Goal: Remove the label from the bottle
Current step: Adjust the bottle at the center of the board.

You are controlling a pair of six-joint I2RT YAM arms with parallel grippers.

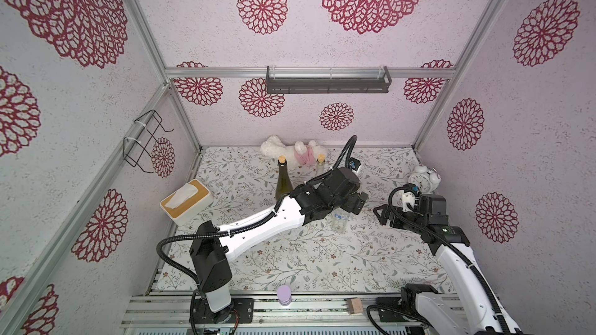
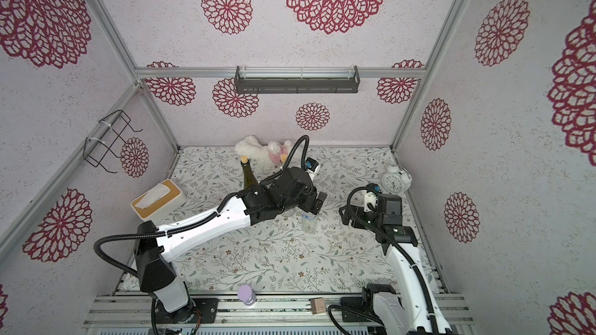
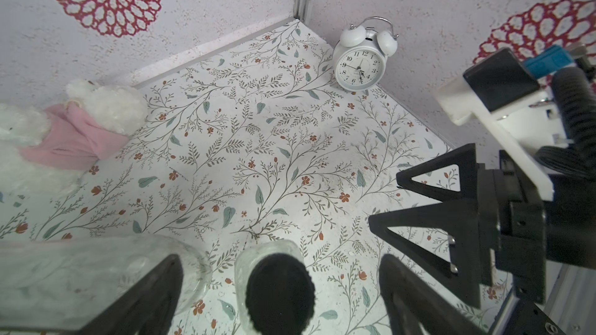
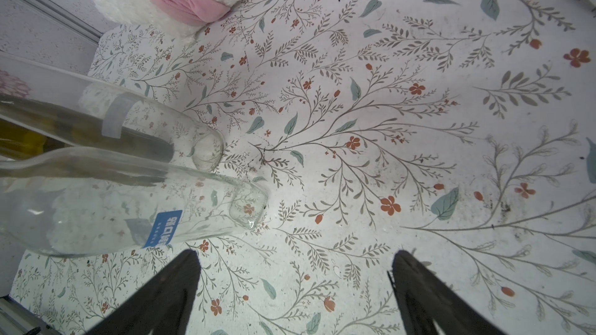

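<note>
Step in hand, my read: approach, nothing gripped.
- Clear bottle [image 4: 106, 201], black cap [image 3: 279, 291], upright mid-bench [image 1: 290, 262].
- Blue label [image 4: 167, 228] on its side, not peeled.
- My left end effector [image 3: 280, 261]: spread wide, fingers flank cap, no contact.
- My right end effector [image 4: 296, 256]: spread, empty, just beside bottle, label in its wrist view.

Next, as I judge:
- Left closes on cap to steady bottle.
- Right must catch label edge. Thin, flat, likely slippery.

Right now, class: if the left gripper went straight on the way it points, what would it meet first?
Most likely the black cap of the clear bottle. In the left wrist view the cap sits between the open fingers of the left gripper, just ahead. How near it is cannot be judged.
</note>
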